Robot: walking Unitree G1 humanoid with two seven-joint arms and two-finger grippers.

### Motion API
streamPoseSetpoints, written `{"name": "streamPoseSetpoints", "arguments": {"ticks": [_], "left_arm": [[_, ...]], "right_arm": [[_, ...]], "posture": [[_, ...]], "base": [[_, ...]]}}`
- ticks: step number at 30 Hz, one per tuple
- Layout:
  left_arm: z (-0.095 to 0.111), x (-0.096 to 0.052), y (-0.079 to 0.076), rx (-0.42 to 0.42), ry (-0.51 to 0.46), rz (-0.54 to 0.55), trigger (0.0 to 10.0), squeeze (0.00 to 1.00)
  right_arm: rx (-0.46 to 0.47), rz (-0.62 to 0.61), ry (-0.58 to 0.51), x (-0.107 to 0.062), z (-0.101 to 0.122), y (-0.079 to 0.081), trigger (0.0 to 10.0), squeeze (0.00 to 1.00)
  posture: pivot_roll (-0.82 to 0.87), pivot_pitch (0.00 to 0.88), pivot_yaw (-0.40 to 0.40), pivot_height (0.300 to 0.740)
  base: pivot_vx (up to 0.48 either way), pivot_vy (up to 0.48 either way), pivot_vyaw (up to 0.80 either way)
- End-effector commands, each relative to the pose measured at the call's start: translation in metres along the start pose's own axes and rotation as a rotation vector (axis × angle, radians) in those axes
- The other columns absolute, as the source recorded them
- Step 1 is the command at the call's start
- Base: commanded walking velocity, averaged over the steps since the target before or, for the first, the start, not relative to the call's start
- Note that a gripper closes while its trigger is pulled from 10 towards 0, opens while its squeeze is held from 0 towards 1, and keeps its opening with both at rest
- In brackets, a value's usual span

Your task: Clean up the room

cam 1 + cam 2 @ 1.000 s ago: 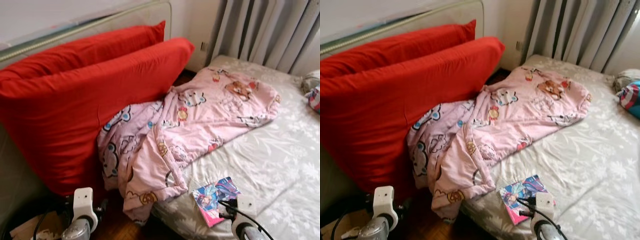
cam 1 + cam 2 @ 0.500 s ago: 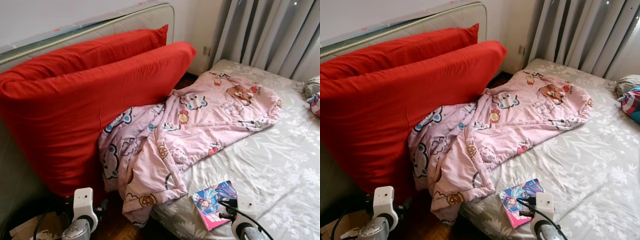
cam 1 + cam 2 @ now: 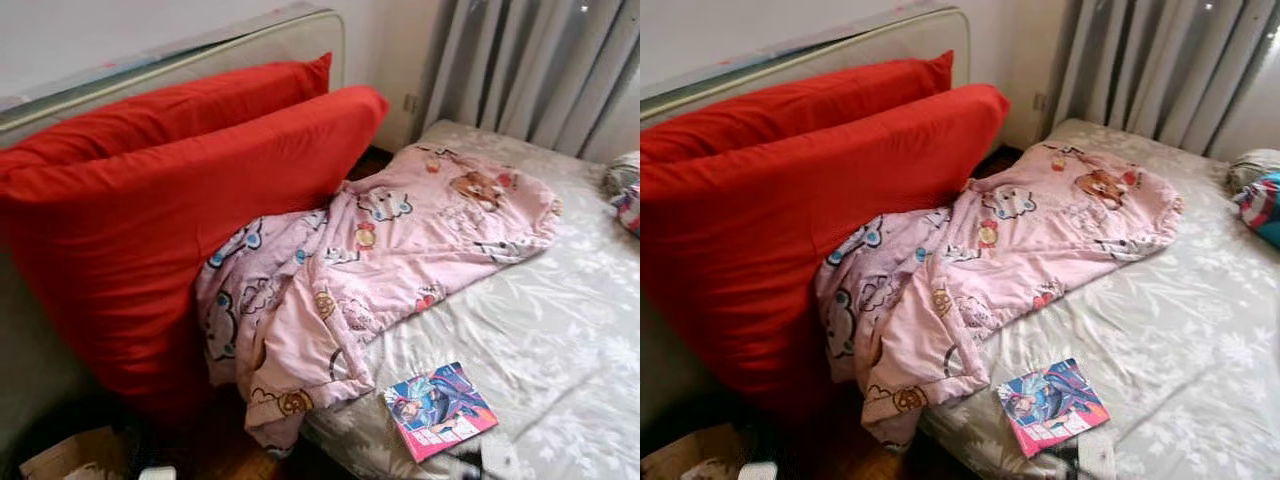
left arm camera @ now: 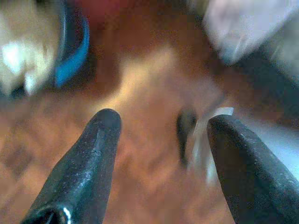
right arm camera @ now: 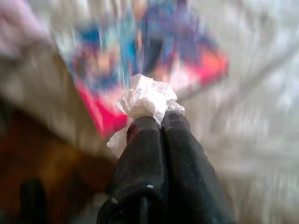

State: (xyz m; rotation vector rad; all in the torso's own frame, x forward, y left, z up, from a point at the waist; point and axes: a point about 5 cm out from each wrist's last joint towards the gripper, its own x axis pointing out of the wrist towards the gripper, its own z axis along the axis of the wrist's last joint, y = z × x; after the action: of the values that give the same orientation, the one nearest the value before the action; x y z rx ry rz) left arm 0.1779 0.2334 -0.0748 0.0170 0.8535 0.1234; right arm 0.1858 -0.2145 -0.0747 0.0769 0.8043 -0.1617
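Looking down over a bed with a grey floral sheet (image 3: 560, 330), we note a crumpled pink cartoon-print quilt (image 3: 380, 250) spilling from the bed's left edge toward the wooden floor (image 4: 140, 154). Two large red pillows (image 3: 170, 200) lean against a padded grey headboard (image 3: 250, 40) beside that edge, touching the quilt. A colourful comic booklet with a pink border (image 3: 440, 410) lies flat near the bed's near edge, just beside the quilt's lower end. Grey pleated curtains (image 3: 540, 70) hang past the bed's far edge.

Our right hand (image 5: 159, 119) is clenched on a crumpled white tissue wad (image 5: 147, 100), fingertips pressed together, held above the booklet (image 5: 154, 65) at the bed's near edge. That view is blurred.

Our left hand (image 4: 161, 126) is released, fingers spread wide, over the wooden floor. A blue-rimmed round container (image 4: 70, 51) lies nearby; blur prevents telling more.
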Motion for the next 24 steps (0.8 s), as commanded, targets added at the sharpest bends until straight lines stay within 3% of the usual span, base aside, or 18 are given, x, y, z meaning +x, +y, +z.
{"name": "streamPoseSetpoints", "arguments": {"ticks": [1, 9, 12, 24], "left_arm": [[-0.003, 0.000, -0.003, 0.012, 0.011, 0.003, 10.0, 0.00], [-0.002, 0.001, -0.008, 0.036, 0.031, -0.009, 10.0, 0.00], [-0.005, 0.001, -0.005, 0.040, 0.057, -0.007, 10.0, 0.00], [-0.008, 0.000, -0.004, 0.049, 0.070, -0.009, 10.0, 0.00]], "right_arm": [[0.008, -0.019, 0.006, -0.002, -0.004, -0.009, 10.0, 0.00], [0.000, -0.056, 0.062, -0.006, -0.014, -0.017, 10.0, 0.00], [0.000, -0.060, 0.107, -0.010, -0.027, -0.016, 10.0, 0.00], [0.011, -0.050, 0.120, -0.011, -0.033, -0.012, 10.0, 0.00]], "posture": [[-0.01, 0.000, -0.033, 0.740], [-0.01, 0.000, -0.029, 0.740], [-0.01, 0.000, -0.025, 0.740], [-0.01, 0.000, -0.022, 0.740]], "base": [[0.000, 0.000, 0.00], [0.000, 0.000, 0.00], [0.000, 0.000, 0.00], [0.000, 0.000, 0.00]]}}
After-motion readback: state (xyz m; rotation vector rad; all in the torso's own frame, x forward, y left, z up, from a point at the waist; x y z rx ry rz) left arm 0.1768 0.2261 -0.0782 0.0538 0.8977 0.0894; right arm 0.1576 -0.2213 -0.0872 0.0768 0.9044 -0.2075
